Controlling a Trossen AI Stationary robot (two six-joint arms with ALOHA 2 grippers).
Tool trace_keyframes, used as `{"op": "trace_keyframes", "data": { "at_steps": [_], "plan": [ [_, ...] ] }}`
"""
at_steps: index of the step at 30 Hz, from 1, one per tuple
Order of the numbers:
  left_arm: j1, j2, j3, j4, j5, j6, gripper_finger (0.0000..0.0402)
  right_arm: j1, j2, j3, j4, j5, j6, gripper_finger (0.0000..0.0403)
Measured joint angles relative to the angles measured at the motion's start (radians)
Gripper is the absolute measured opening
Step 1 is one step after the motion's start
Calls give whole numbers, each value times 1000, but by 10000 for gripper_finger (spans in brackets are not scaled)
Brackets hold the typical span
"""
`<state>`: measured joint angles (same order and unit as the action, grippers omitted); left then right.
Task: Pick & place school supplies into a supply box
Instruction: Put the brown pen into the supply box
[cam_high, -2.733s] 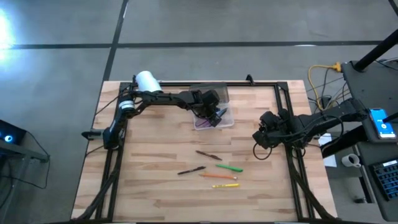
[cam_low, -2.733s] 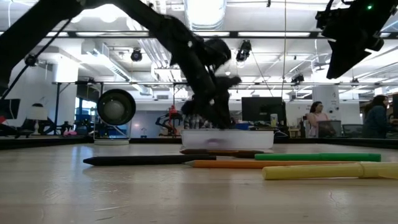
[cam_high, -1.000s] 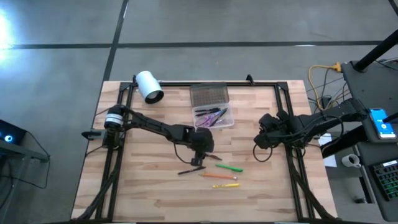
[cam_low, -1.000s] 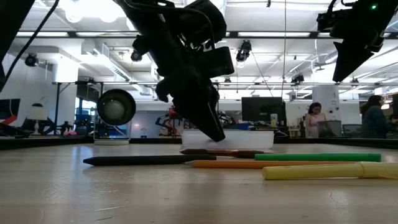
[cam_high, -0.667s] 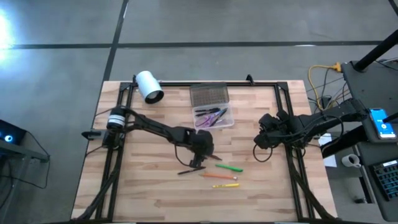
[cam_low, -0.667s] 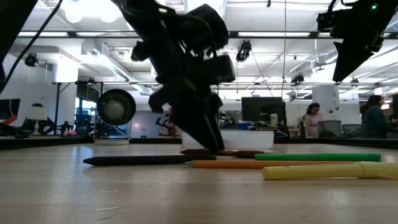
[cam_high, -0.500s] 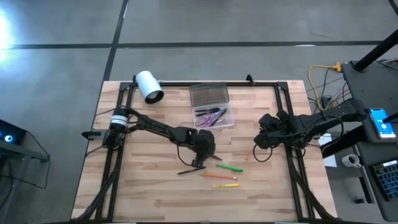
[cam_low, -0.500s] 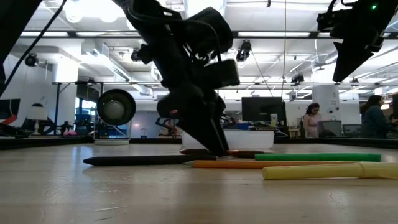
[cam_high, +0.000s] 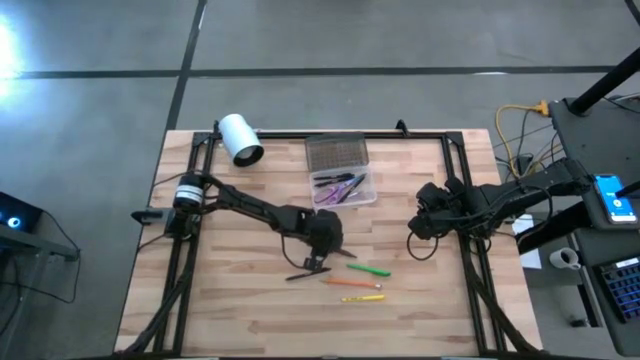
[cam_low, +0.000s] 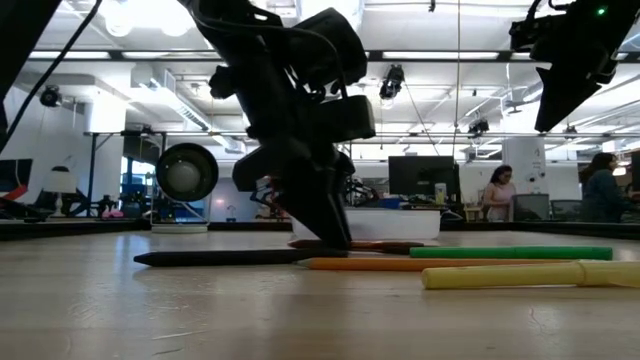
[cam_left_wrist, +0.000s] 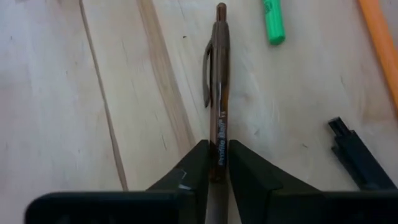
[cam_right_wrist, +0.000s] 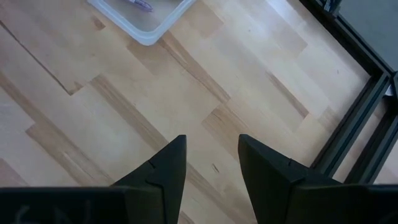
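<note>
the left claw (cam_left_wrist: 216, 163) squeezes a brown pen (cam_left_wrist: 219, 93) lying on the table (cam_left_wrist: 74, 93), near the green pen (cam_left_wrist: 273, 25). the right claw (cam_right_wrist: 211, 163) waits with fingers apart, holding nothing, beside the supply box (cam_high: 343, 187).

Brown pen (cam_left_wrist: 219, 93) flat on table, pinched by left tool (cam_left_wrist: 216, 163).

A pale wooden table (cam_high: 240, 300) stands on a grey floor (cam_high: 100, 120) crossed by dark lines. Beyond it, an open hall with white ceiling lights (cam_low: 330, 20), dark monitors (cam_low: 420, 175) and two seated people (cam_low: 505, 190)
</note>
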<state>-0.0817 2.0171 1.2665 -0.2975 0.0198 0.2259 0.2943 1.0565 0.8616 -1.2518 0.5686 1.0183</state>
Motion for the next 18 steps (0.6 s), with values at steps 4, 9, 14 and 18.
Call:
{"op": "trace_keyframes", "data": {
  "at_steps": [4, 9, 14, 18],
  "plan": [
    [4, 1, 16, -25, -6, -35, 13, 0, 0, 0, 0, 0, 0, 137],
    [13, 4, 46, -43, -33, -81, 12, 0, 0, 0, 0, 0, 2, 137],
    [47, 3, 85, -92, -68, -117, 10, 0, 0, 0, 0, 0, -1, 137],
    [76, -3, 144, -116, -69, -161, 10, 0, 0, 0, -2, 0, -5, 137]
  ]
}}
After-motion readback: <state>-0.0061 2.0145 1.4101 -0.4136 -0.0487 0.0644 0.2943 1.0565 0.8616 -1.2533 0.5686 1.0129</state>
